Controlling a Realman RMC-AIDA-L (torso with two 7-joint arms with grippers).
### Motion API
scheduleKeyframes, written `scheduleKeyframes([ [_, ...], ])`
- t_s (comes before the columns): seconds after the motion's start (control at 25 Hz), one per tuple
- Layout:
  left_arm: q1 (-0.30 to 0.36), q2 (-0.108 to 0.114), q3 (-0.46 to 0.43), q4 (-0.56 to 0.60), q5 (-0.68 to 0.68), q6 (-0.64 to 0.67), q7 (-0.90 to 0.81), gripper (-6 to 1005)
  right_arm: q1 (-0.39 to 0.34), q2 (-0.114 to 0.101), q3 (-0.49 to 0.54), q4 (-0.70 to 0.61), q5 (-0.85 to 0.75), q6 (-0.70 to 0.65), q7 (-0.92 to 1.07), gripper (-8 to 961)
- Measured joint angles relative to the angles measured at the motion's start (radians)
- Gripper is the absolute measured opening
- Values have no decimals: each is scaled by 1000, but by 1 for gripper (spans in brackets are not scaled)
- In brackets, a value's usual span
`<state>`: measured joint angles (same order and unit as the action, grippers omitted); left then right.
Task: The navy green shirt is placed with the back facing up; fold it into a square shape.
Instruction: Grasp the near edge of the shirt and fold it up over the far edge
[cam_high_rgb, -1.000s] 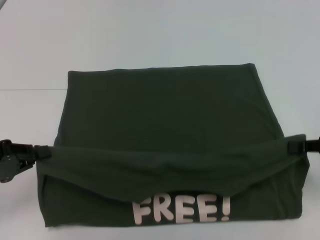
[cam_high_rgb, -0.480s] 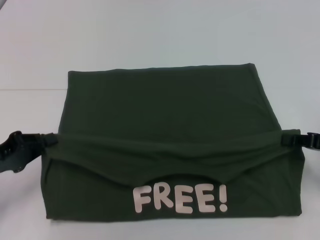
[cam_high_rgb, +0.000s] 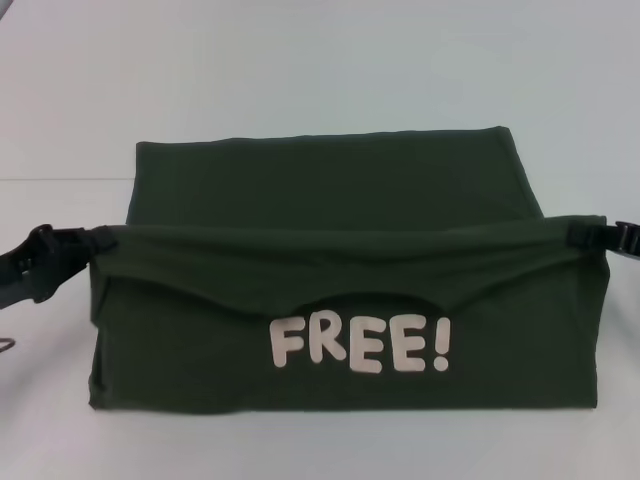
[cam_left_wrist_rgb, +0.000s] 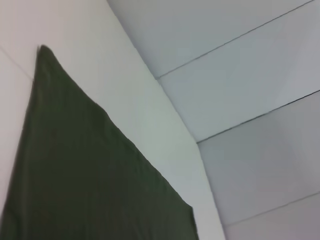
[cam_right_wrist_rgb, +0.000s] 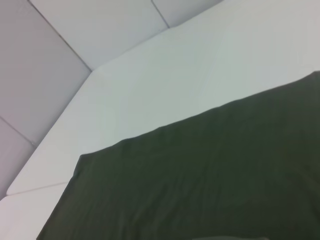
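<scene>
The navy green shirt (cam_high_rgb: 330, 190) lies on the white table (cam_high_rgb: 300, 80), its sides folded in. Its near part is lifted off the table and hangs as a flap showing the cream "FREE!" lettering (cam_high_rgb: 360, 345). My left gripper (cam_high_rgb: 95, 240) is shut on the flap's left top corner. My right gripper (cam_high_rgb: 585, 233) is shut on its right top corner. Both hold the edge stretched level above the shirt's middle. The left wrist view shows dark cloth (cam_left_wrist_rgb: 85, 170) on the table; the right wrist view shows the shirt's back (cam_right_wrist_rgb: 210, 180).
The white table extends beyond the shirt's far edge and to both sides. A wall with panel seams (cam_left_wrist_rgb: 250, 75) rises past the table's edge.
Both grippers have kept the held edge at about the same height and carried it farther from me. The flap hangs longer and the lettering shows in full.
</scene>
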<state>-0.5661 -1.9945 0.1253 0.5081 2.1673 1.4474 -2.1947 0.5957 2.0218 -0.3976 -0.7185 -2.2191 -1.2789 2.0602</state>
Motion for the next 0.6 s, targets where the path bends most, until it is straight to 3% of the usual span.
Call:
scheduleKeyframes([
  [0.6, -47, -53, 5, -22, -51, -181, 134, 42, 23, 27, -70, 14, 9, 174, 1, 72],
])
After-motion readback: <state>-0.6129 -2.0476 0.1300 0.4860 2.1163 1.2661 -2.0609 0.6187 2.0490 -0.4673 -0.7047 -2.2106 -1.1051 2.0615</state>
